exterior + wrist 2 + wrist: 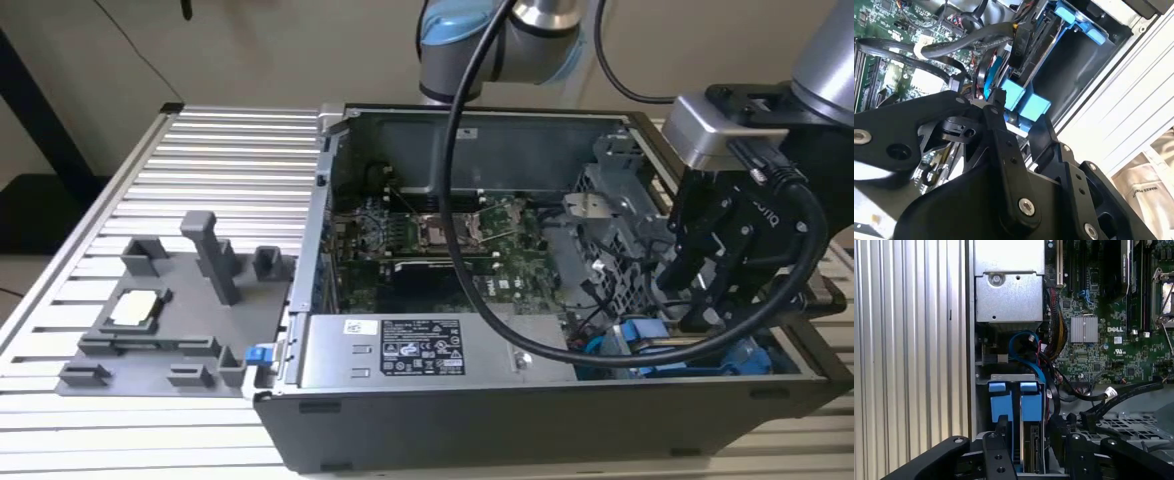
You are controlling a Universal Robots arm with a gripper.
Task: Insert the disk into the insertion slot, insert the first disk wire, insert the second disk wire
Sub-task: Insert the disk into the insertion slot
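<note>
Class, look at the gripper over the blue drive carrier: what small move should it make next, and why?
Probably a short push straight into the insertion slot: the gripper sits right at the disk, which stands lined up within that slot, so finishing its seating seems the nearest step.

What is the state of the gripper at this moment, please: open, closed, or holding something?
Gripper: cannot be told; it is down at the disk in its blue carrier.

Arm [497, 40] overhead; end effector [701, 318] pointing down
</note>
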